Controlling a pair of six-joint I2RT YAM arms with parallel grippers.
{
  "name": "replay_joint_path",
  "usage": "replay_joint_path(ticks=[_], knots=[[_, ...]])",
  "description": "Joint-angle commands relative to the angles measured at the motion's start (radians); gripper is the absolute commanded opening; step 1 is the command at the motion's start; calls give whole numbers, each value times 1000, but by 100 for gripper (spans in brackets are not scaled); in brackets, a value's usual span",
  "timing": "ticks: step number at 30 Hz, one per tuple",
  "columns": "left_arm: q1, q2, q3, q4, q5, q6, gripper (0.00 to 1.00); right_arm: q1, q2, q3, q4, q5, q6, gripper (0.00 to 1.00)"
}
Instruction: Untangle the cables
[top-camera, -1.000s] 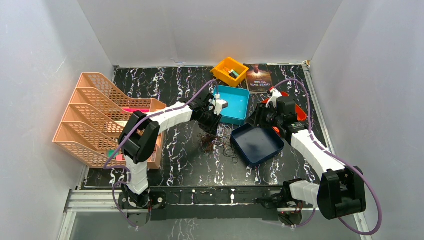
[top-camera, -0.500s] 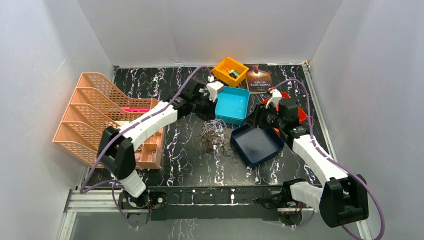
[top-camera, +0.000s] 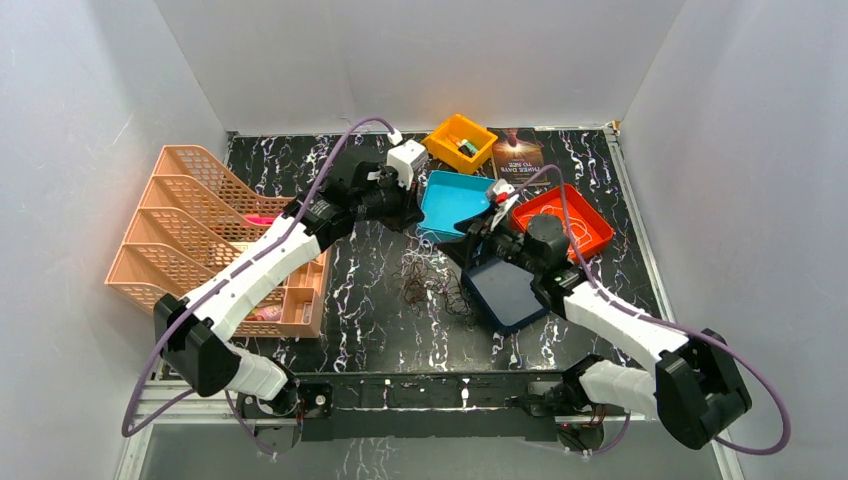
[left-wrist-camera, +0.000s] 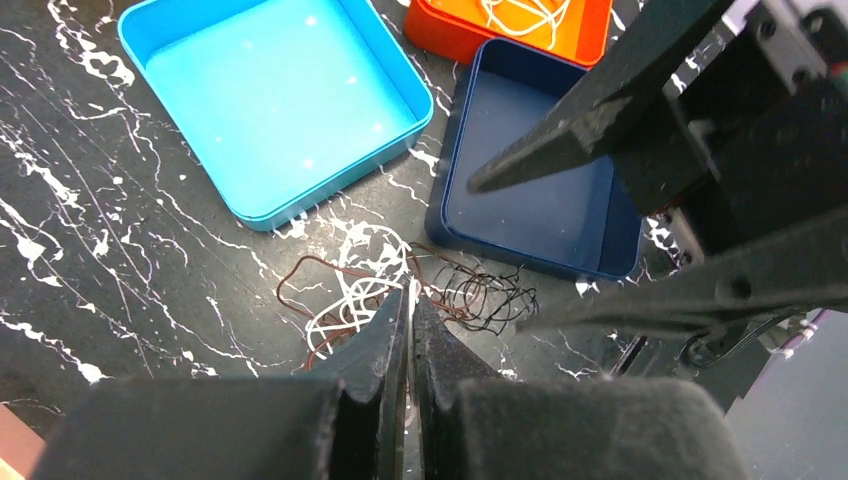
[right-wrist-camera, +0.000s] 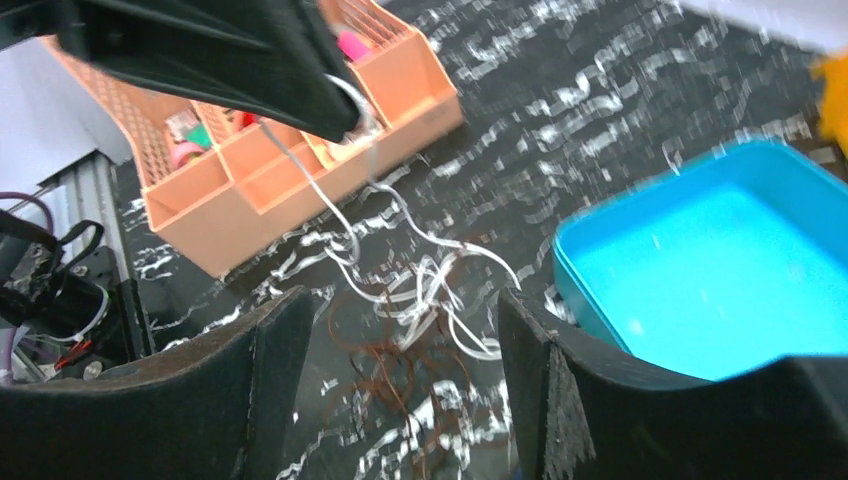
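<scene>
— Black tabletop (top-camera: 365, 320) with white veining: where do the cables (top-camera: 432, 280) lie on it?

— At mid-table, in a loose clump. It sits just beside the left corner of the navy tray (top-camera: 505, 300), on the near side of the teal tray (top-camera: 455, 200). A white cable (left-wrist-camera: 350, 300) is interlaced with black and reddish-brown strands.

— State of the left gripper (left-wrist-camera: 407, 298)?

— Fingers together. Its own wrist view shows the two pads pressed flat against each other above the clump. A white cable shows between them. The right wrist view confirms that detail: the white cable rises from the clump to the fingertip and is pinched there. The brown strands lie on the table below.

— State of the right gripper (right-wrist-camera: 400, 310)?

— Fingers well apart, with nothing between them. In its own view the clump shows through the gap. The left wrist view shows the same two fingers spread, seen against the navy tray.

— What does only the top view give?

— The overall layout. A peach file rack (top-camera: 200, 250) stands at the left. A yellow bin (top-camera: 458, 140) and a book (top-camera: 517, 155) lie at the far edge. A red tray (top-camera: 592, 210) sits right of the teal one. The strands are too thin in that view to tell which one is gripped.

— Contents of the red tray?

— The left wrist view shows a white cord (left-wrist-camera: 520, 15) looped inside it.
</scene>
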Motion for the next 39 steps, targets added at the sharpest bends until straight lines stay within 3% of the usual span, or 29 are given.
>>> replay_joint_path(ticks=[1,13,23,29,39], knots=[[1,-80,46,-17,-26,-37,0,76,60,-16,388,-18,-92,77],[1,-136,106,-66,-28,-37,0,162,255,141,528,-94,-177,83],[1,-152,133,-84,14,-39,0,196,353,201,595,-19,-171,81],[0,-172,179,-91,31,-45,0,196,435,237,603,-42,-113,71],[1,-194,289,-93,-108,-66,0,198,474,202,478,-46,-38,56]])
